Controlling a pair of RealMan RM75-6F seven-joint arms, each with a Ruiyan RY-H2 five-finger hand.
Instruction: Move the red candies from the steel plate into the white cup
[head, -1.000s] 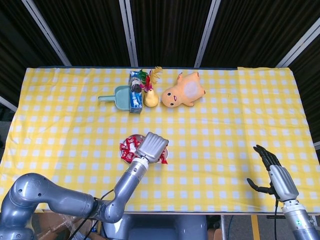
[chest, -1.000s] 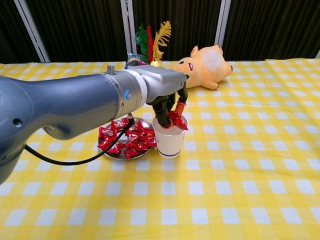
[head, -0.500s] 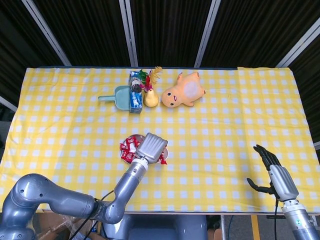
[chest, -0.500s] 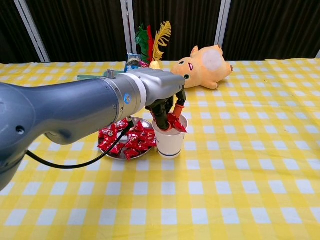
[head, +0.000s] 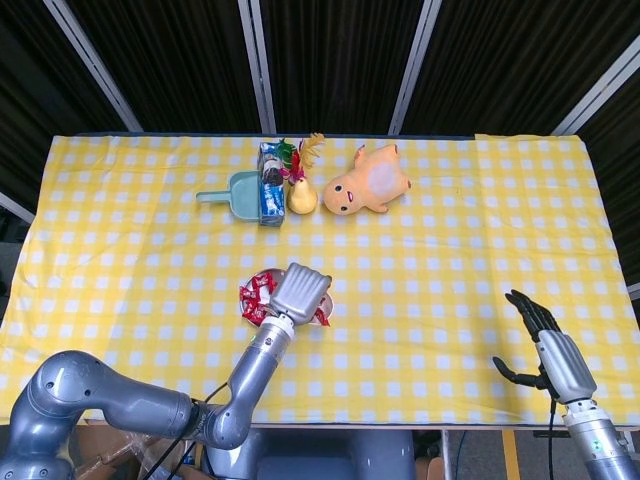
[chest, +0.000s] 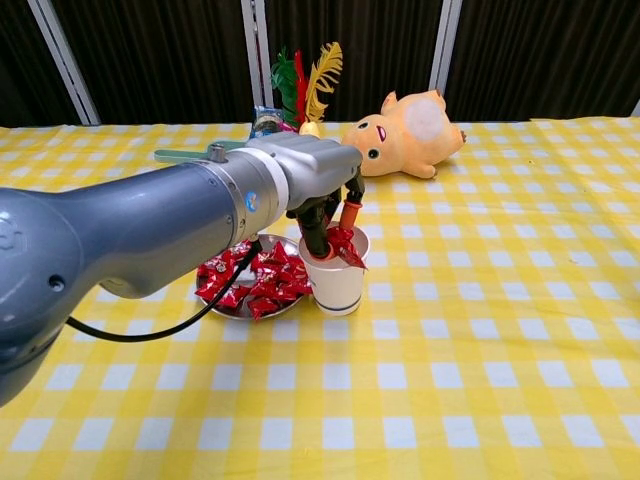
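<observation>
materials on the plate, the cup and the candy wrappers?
Steel plate: bare metal by the look, its rim grey and shiny. White cup: matte white, smooth wall, paper or plastic; can't tell which. Red candies: glossy crinkled wrappers with white print, likely plastic film or foil.

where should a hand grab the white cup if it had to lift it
Grip the white cup around its bare lower wall, coming from the right side. It stands upright, the steel plate crowds its left, and the left hand covers the rim.
</observation>
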